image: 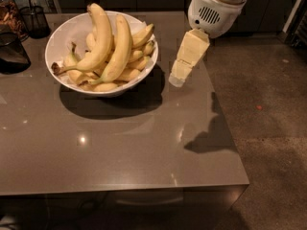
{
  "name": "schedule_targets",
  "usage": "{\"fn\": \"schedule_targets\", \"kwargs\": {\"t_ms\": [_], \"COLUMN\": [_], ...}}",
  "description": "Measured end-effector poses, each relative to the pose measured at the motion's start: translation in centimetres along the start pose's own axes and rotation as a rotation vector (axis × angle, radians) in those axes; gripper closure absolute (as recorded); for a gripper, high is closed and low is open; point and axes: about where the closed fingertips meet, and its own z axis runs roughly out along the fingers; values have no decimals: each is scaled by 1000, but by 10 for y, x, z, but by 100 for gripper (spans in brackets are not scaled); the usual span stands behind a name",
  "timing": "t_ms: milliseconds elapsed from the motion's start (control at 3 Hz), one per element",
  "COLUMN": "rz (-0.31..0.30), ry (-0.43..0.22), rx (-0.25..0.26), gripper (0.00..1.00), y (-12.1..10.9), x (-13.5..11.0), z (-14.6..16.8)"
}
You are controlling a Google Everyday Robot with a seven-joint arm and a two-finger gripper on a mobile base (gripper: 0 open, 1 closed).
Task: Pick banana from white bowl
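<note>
The white bowl (67,37) stands at the back left of the grey table (120,147), full of bananas. Two long bananas lie on top of several short ones. The banana (120,47) is the right-hand long one, gently curved, with a greenish stem pointing to the front of the bowl. The left-hand long banana (98,37) is more curved and has a brown stem. My gripper (177,78) hangs cream-coloured under the white wrist (213,8), just right of the bowl's rim and above the table. It holds nothing.
A dark glass container (12,51) and a black wire holder (34,18) stand at the table's back left. The table's right edge (225,128) runs close to the gripper, with brown floor (273,128) beyond. The front edge is near the frame's bottom.
</note>
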Motion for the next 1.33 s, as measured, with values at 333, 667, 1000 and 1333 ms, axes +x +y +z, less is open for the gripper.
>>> {"fn": "schedule_targets", "kwargs": {"t_ms": [333, 667, 1000, 1333], "rz": [40, 142, 232, 253], "ry": [-6, -11, -10, -14], "rx": [32, 77, 101, 102], "gripper": [0, 0, 0, 0], "y": [2, 4, 7, 7], "x": [-3, -21, -42, -44], "z": [2, -3, -2, -1]}}
